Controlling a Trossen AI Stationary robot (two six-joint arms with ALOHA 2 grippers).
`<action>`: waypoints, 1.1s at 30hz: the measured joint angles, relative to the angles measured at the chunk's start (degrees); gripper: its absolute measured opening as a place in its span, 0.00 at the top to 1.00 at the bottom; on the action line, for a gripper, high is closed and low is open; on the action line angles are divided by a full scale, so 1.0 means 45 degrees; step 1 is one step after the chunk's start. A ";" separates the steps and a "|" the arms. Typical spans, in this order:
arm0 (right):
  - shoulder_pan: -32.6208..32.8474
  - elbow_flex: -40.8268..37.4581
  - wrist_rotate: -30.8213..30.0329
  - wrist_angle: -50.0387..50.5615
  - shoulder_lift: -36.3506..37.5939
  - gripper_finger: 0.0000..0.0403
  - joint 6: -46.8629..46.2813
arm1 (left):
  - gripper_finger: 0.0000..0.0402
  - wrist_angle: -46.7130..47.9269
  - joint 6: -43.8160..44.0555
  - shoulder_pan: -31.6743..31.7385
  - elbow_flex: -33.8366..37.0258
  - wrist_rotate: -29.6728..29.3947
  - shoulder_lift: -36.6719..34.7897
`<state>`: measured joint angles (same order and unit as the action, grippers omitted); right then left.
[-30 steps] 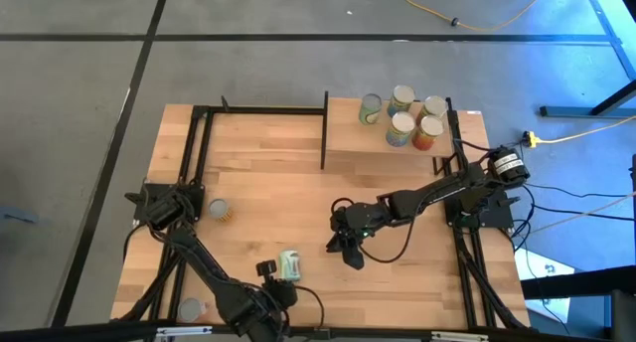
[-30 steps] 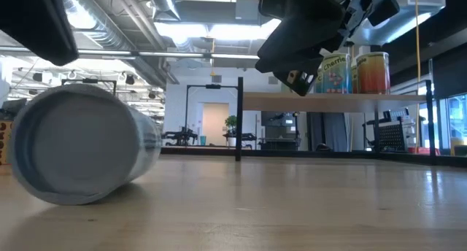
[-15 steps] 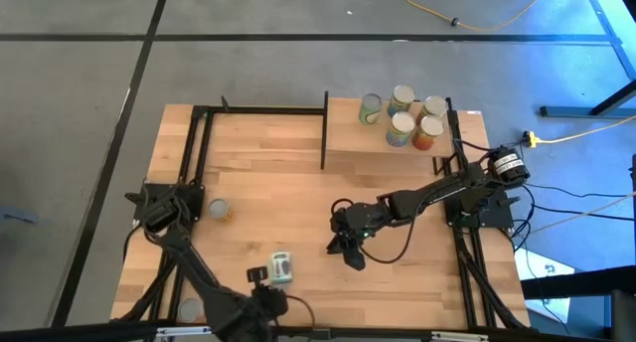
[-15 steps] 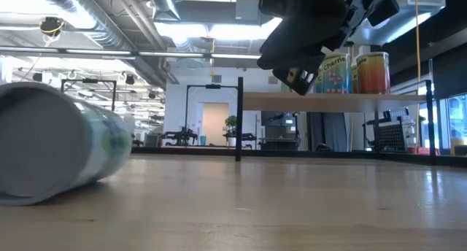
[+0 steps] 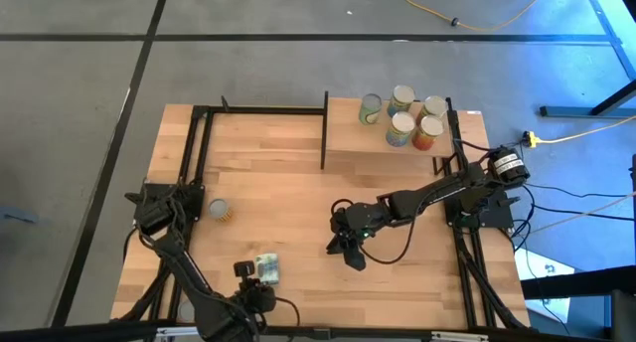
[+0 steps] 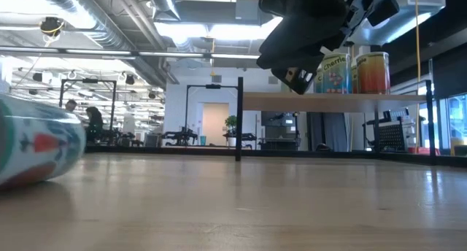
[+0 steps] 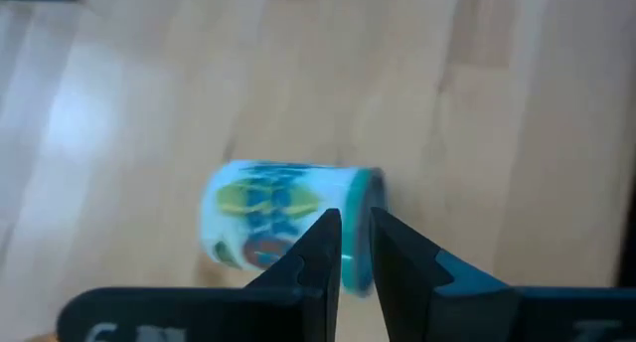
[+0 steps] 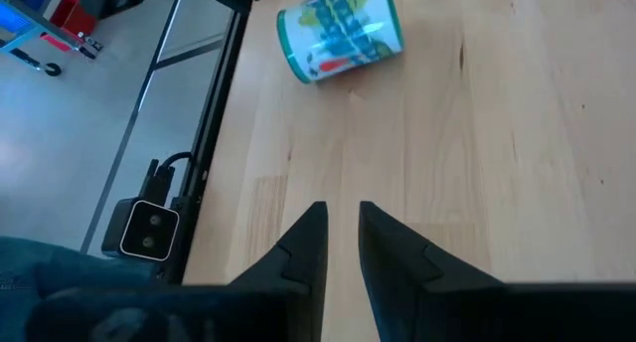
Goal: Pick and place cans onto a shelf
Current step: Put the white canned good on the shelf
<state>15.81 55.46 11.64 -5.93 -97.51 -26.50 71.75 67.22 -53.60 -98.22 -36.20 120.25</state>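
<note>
Above fallen can (image 7: 288,223) — left gripper (image 7: 355,245), fingers nearly closed.

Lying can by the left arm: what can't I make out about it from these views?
- Lying can: label print motion-blurred in left wrist view.
- Low view: picture's left edge cuts it off.
- High view: left end effector beside the can; contact too small to judge.
- Right end effector idle mid-table.

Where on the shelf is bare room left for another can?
The shelf is bare along its left and near parts, beside the black post. Its far right corner is crowded: five cans cluster there. On the tabletop, the stretch between the right gripper and the shelf is also bare.
</note>
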 joint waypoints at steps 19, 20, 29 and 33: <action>0.0000 0.0000 -0.0006 -0.0064 0.0000 0.84 0.0005 | 0.88 0.0230 0.0365 -0.0671 0.1294 0.0854 -0.0010; 0.0000 0.0000 -0.0006 -0.0064 0.0000 0.84 0.0005 | 0.88 0.0262 0.0365 -0.0671 0.1295 0.0854 -0.0010; 0.0000 0.0000 -0.0006 -0.0055 0.0000 0.84 0.0049 | 0.88 0.0277 0.0349 -0.0671 0.0836 0.0879 -0.0010; 0.0000 0.0000 -0.0006 -0.0055 0.0000 0.84 0.0093 | 0.88 0.0436 0.0340 -0.0722 0.0788 0.1137 -0.0010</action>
<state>15.81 55.46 11.62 -6.17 -97.51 -26.08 73.71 68.75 -56.85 -94.68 -31.09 120.20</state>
